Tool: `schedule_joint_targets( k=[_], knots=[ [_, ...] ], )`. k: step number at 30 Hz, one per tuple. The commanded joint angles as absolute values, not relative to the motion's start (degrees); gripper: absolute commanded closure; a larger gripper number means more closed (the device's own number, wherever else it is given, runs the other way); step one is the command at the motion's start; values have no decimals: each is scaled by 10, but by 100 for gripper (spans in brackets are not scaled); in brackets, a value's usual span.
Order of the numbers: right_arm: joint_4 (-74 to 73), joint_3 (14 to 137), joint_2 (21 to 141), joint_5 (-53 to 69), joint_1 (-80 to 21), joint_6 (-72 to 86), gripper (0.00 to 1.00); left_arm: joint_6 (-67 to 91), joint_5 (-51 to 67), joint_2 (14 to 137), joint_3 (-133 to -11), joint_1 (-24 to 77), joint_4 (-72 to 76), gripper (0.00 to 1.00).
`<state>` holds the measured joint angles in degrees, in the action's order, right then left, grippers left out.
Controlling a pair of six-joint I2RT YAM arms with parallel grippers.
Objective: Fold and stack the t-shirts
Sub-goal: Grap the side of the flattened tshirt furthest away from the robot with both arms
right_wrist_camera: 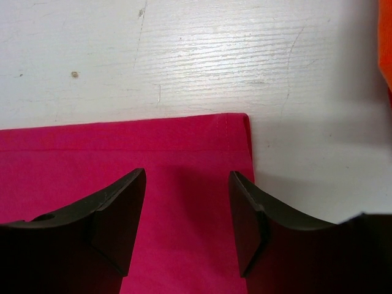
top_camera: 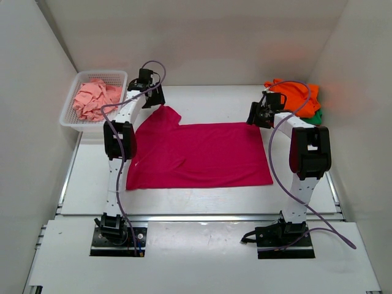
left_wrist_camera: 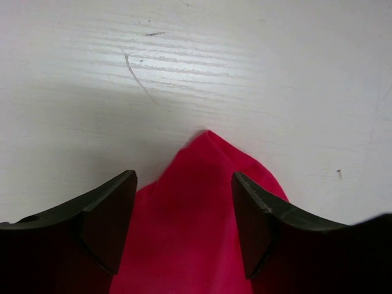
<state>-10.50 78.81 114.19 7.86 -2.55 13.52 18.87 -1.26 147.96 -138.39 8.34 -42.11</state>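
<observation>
Far left: white mesh basket [top_camera: 67,114] on the desk [top_camera: 202,205], holding a crumpled pale salmon-pink t-shirt [top_camera: 92,99]. Next: left pincer [left_wrist_camera: 184,211], fingers spread, over the pointed sleeve tip of the magenta-pink t-shirt [top_camera: 202,156] at its far left corner (cloth shows between the fingers, none of it pinched). Centre: that t-shirt, laid mostly flat on the desk between the two arms, with a fold wrinkle near its left side. Next: right pincer [right_wrist_camera: 187,214], fingers likewise spread, above the shirt's far right hemmed corner, gripping nothing. Far right: orange t-shirt [top_camera: 293,95], bunched in the desk's far corner, with a green t-shirt [top_camera: 316,116] showing at its near right edge, touching it.
</observation>
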Motion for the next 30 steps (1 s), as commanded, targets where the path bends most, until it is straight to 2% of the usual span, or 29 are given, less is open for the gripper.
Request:
schedule_joint_targets(
  k=[1,4,10,12,14,15,17,18,20,25,30],
  knots=[
    [-89,802,1146,76,-18,134,46,168,-45,1493,-1416,97,-463,24],
    [-89,802,1144,83,-20,137,45,159,-64,1494,-1417,110,-475,19],
    [-85,795,1141,83,-19,136,47,166,-16,1506,-1425,102,-503,18],
    [-83,790,1139,85,-21,136,46,169,-3,1515,-1431,103,-505,25],
    [-78,789,1140,82,-20,142,46,173,5,1513,-1427,100,-498,52],
    [-78,787,1139,89,-18,141,46,173,12,1512,-1425,100,-492,58],
    [-75,788,1143,89,-18,141,46,167,32,1503,-1411,103,-481,80],
    [-76,788,1143,91,-17,140,47,169,33,1502,-1408,104,-476,85],
    [-73,795,1151,97,-13,137,46,164,39,1491,-1397,106,-471,100],
    [-70,810,1164,67,-18,134,46,159,52,1458,-1361,111,-453,100],
    [-87,854,1188,2,-25,139,49,162,65,1383,-1247,109,-382,100]
  ],
)
